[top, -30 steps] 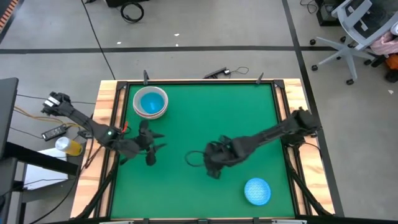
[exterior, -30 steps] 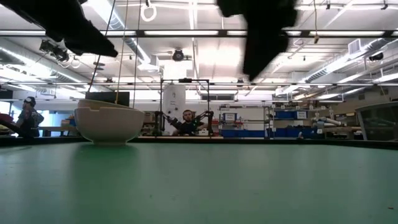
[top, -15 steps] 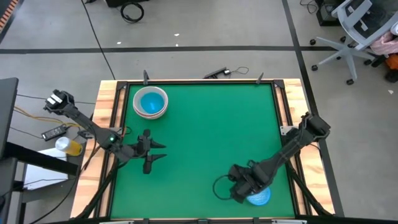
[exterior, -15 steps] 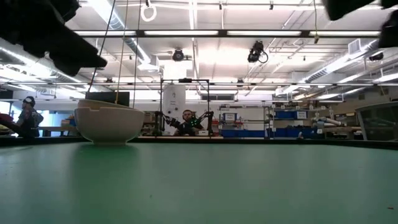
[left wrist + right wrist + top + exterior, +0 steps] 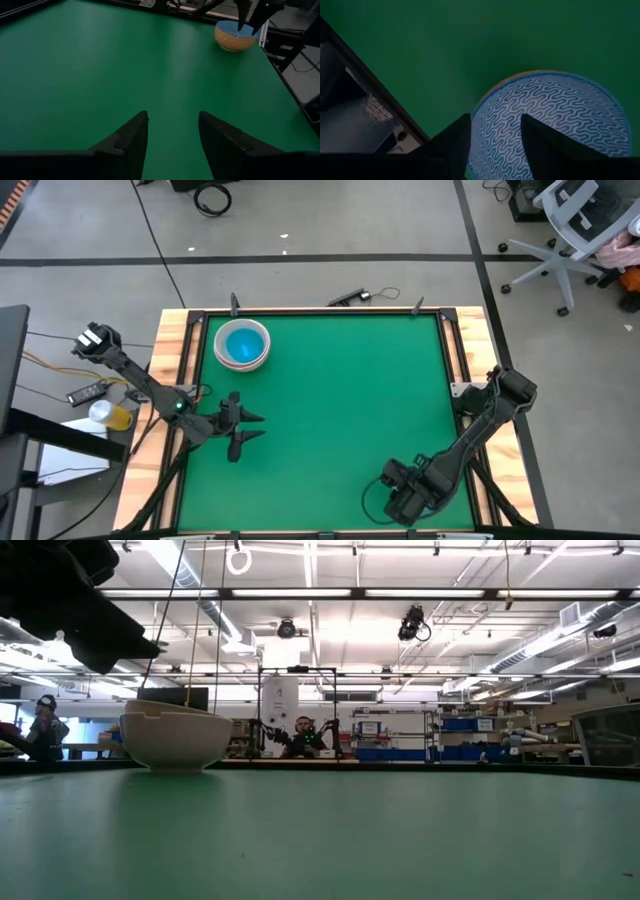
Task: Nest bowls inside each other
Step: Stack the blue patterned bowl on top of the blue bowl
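A light blue patterned bowl (image 5: 555, 120) with a tan outside (image 5: 234, 40) sits upright on the green mat near the table's near right corner. My right gripper (image 5: 495, 120) hangs over it, pointing down and open, one finger outside its rim and one over its inside. In the high view that gripper (image 5: 405, 502) hides the bowl. At the far left stands a stack of bowls (image 5: 243, 345), white outside and blue inside, resting on its base (image 5: 175, 738). My left gripper (image 5: 250, 427) waits open at the left, with nothing between its fingers (image 5: 173, 116). My right gripper comes at the light blue bowl from above, its fingers on either side of the rim (image 5: 482, 107) at the side toward the table's near edge. I cannot tell whether the fingers touch the rim. The bowl stands on the mat.
A raised wooden frame (image 5: 185, 380) borders the mat, and its dark rail (image 5: 360, 80) runs close beside the light blue bowl. The wide middle of the mat (image 5: 340, 400) lies between the two bowls. People (image 5: 45, 725) are in the room beyond the far edge.
My right gripper has swept from the middle of the table toward the near right corner, rolling its wrist as it went, and now stands over the light blue bowl. My left gripper has sunk a little and drifted toward the near edge. The bowls have kept still.
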Motion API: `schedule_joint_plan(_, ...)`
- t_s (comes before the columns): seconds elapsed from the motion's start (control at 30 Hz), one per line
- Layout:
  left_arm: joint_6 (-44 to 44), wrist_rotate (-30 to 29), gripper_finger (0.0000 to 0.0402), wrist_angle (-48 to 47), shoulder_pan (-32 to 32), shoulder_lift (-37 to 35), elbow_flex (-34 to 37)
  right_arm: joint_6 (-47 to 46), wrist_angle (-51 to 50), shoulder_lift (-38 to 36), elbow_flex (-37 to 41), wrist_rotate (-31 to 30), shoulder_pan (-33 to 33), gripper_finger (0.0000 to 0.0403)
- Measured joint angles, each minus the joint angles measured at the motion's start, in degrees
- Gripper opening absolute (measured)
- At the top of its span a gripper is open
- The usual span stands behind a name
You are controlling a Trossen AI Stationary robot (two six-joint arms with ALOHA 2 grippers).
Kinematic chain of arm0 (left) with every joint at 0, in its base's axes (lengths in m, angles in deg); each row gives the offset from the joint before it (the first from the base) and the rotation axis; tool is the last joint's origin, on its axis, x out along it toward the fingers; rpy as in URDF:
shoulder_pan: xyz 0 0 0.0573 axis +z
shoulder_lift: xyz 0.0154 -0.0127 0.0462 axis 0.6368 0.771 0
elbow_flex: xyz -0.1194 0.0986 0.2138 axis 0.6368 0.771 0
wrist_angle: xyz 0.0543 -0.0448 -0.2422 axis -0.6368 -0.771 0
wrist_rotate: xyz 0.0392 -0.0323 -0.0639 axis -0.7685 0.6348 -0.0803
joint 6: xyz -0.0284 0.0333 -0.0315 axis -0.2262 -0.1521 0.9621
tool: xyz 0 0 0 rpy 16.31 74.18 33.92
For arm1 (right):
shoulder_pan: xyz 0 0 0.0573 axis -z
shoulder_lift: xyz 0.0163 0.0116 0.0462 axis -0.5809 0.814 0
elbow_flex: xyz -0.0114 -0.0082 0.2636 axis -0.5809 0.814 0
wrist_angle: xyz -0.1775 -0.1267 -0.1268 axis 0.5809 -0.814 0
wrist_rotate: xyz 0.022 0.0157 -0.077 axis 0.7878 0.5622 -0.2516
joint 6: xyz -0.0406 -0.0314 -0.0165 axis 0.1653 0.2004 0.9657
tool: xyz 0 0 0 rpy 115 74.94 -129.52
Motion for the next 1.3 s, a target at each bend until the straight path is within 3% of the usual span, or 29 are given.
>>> schedule_joint_plan(0.23,0.78,-0.16,0.0175,-0.04,0.48,0.00,0.00,-0.72,4.47,0.02,0.00,0.45,0.04,0.0116)
schedule_joint_plan(0.43,0.48,-0.58,0.0175,-0.02,0.84,0.00,0.00,-1.37,4.88,0.05,2.37,0.42,0.04,0.0111)
schedule_joint_plan(0.63,0.44,-0.60,0.0175,-0.02,2.24,0.00,0.00,0.63,15.47,0.11,7.63,1.69,0.67,0.0110)
schedule_joint_plan(0.73,0.21,-0.58,0.0175,0.41,3.60,0.00,0.00,2.39,14.80,0.11,8.50,2.26,2.17,0.0096)
schedule_joint_plan(0.9,-6.48,-0.64,0.0175,0.32,6.33,-0.07,-2.19,12.63,10.35,0.10,7.39,1.79,6.83,0.0027)
schedule_joint_plan(1.07,-22.64,-1.87,0.0175,0.14,8.25,-0.11,-8.42,27.78,9.13,0.07,3.70,-1.29,14.28,0.0022)
schedule_joint_plan(1.2,-31.35,-2.76,0.0175,-3.65,9.26,-0.13,-15.49,40.74,17.46,0.13,2.99,-4.51,21.93,0.0017)
schedule_joint_plan(1.3,-32.60,-3.74,0.0175,-11.38,9.66,-0.13,-21.58,51.07,25.47,0.13,2.99,-4.54,27.93,0.0017)
